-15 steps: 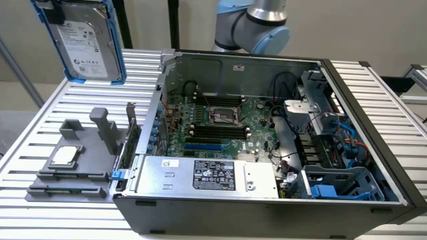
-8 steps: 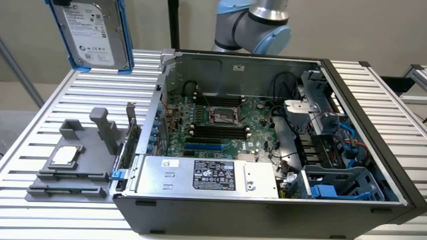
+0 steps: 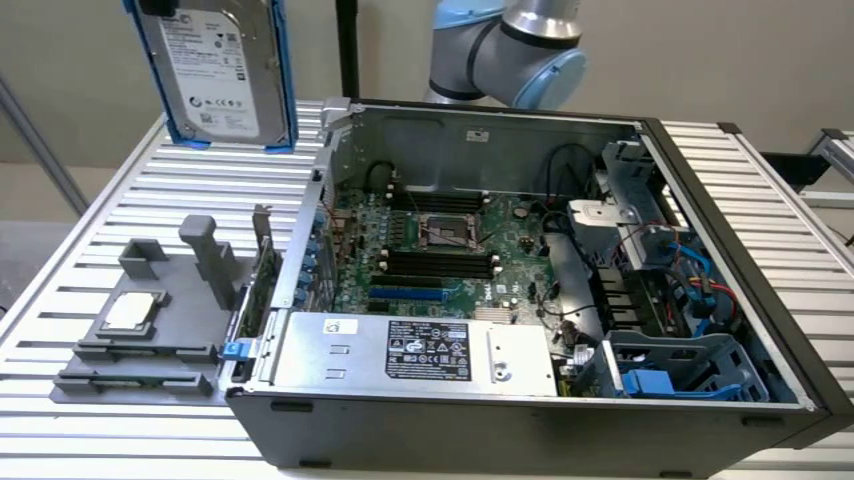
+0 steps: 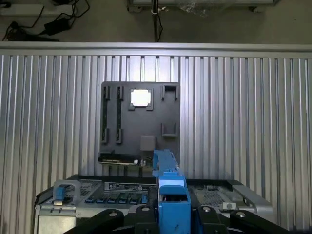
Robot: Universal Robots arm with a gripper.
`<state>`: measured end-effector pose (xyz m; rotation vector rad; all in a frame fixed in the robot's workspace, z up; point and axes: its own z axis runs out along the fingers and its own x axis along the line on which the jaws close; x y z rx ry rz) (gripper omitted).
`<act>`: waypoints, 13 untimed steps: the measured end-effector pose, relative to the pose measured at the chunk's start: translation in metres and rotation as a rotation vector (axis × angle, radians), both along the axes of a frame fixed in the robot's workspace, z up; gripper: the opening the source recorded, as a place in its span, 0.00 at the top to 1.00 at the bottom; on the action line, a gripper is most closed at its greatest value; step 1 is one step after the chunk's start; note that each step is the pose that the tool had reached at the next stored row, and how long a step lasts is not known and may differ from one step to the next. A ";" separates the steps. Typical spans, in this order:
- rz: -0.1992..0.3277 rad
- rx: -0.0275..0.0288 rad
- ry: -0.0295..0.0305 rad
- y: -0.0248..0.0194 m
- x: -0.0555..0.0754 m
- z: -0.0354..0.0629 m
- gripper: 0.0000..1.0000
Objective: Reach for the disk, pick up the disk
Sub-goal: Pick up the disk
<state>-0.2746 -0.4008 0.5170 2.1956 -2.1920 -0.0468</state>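
The hand (image 4: 173, 217) is gripping the disk (image 3: 222, 72) by its blue bracket, upright above the counter (image 3: 94, 230) — beside the open computer case (image 3: 534, 425). The print on its white label is showing too small to read.

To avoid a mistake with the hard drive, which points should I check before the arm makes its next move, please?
1. The gripper holds the hard drive: ok, the blue bracket is clamped in it.
2. The hard drive is off the table: ok, it hangs upright in the air.
3. The hard drive is apart from the computer case: ok, judged by the exterior view.
4. The grip is firm enough: cannot tell.
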 end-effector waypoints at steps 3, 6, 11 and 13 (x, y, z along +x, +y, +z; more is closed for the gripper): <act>0.000 0.0000 -0.0003 -0.0047 0.009 -0.0002 0.67; 0.000 0.0000 -0.0013 -0.0095 0.017 -0.0006 0.67; 0.000 0.0000 -0.0062 -0.0179 0.030 -0.0014 0.67; 0.000 0.0000 -0.0079 -0.0201 0.035 -0.0015 0.67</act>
